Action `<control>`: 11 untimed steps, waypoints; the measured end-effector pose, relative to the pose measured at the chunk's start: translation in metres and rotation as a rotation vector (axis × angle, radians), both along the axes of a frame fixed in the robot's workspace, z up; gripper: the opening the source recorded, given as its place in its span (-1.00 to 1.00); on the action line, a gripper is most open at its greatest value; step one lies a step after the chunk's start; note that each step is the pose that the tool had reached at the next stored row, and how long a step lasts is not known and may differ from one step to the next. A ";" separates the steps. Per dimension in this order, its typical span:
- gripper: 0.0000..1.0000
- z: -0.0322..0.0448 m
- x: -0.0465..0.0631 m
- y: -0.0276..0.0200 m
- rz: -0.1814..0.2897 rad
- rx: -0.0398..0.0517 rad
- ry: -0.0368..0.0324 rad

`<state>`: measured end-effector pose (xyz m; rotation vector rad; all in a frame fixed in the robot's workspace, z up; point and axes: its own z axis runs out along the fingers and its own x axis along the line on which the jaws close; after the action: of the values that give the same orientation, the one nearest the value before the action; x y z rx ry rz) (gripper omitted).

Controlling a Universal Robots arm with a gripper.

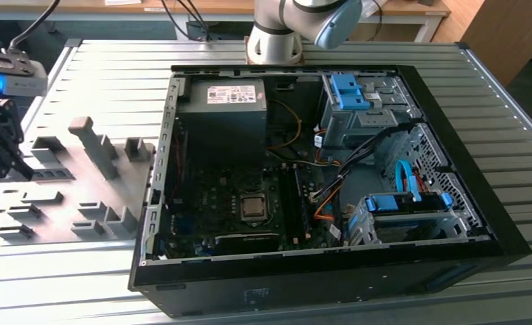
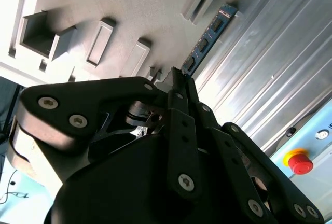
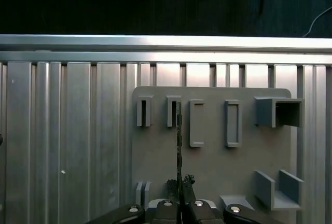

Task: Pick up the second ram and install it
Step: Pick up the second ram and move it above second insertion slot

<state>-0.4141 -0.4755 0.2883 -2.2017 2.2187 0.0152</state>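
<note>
— How is the pincer found?

— In the first wrist view the gripper (image 3: 180, 183) is seen drawn narrow. Its fingers are pressed against the two faces of the near end of the second ram (image 3: 179, 141), so the stick is clamped between them.

— And where is the ram placed?

— It is held edge-on over the grey holder plate (image 3: 155, 156). From the fingertips it is stretched straight across the plate, and its far end is seen over a slotted block (image 3: 173, 112) in the row along the plate's edge farthest from the gripper. The stick is lifted clear of the plate. In the second wrist view its blue-green board and black chips (image 2: 207, 35) are made out just beyond the fingertips.

— What is seen past the plate?

— The plate is carried by the slatted metal table (image 1: 247, 294). In the exterior view the gripper is found at the table's edge on the exterior view's left, with the plate laid between that edge and the open computer case (image 1: 482, 223). The case is set on the middle of the table.
</note>
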 end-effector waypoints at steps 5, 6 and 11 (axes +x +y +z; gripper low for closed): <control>-0.73 0.0066 0.000 0.0000 0.000 0.0000 0.0000; -0.73 0.0082 0.000 0.0000 0.000 0.0000 0.0000; -0.73 0.0166 0.000 0.0000 0.000 -0.0001 0.0001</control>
<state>-0.4141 -0.4755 0.3049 -2.2018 2.2188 0.0152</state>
